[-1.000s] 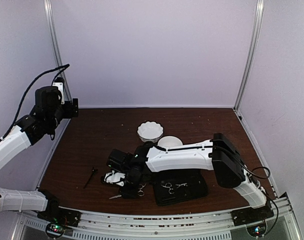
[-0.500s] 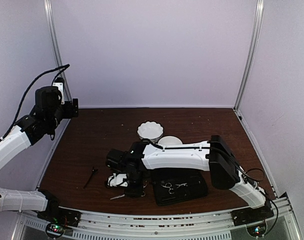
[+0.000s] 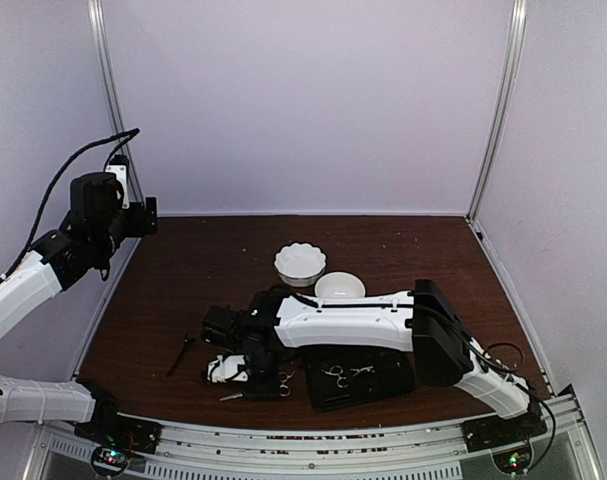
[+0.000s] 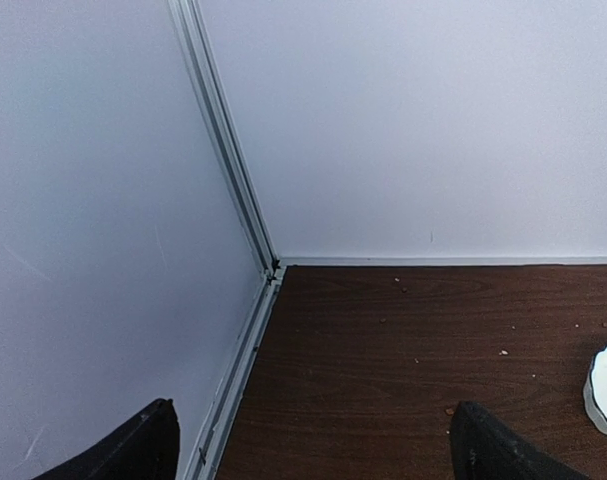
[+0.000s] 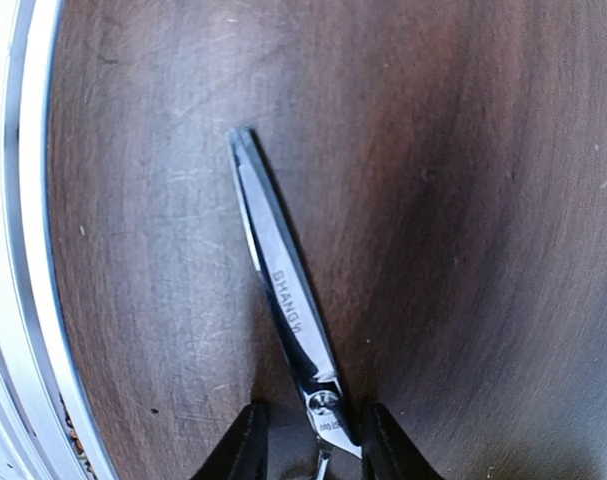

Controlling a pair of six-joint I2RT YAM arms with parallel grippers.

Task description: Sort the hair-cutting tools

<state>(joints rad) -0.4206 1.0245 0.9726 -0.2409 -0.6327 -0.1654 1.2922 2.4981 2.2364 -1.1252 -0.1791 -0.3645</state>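
Observation:
A silver pair of scissors [image 5: 283, 290] lies on the brown table, blades closed and pointing away from my right gripper [image 5: 311, 445]. The gripper's jaws straddle the pivot screw, slightly apart, with a gap on the left side. In the top view this gripper [image 3: 255, 375] is low near the front edge, and the scissors' tip [image 3: 231, 396] pokes out beside it. A second silver pair [image 3: 335, 375] lies on the black case [image 3: 383, 380]. One thin black clip [image 3: 180, 355] lies to the left. My left gripper [image 4: 318, 460] is open and empty, raised at the back-left corner [image 3: 146, 215].
Two white bowls stand mid-table, a scalloped one [image 3: 300, 262] and a plain one [image 3: 339, 286]. The metal front rail [image 5: 23, 300] runs close to the scissors. The right arm stretches across the front of the table. The side wall and frame post [image 4: 228, 170] are close to the left gripper.
My right gripper has shifted only slightly, staying low over the scissors on the table. The left arm has not moved.

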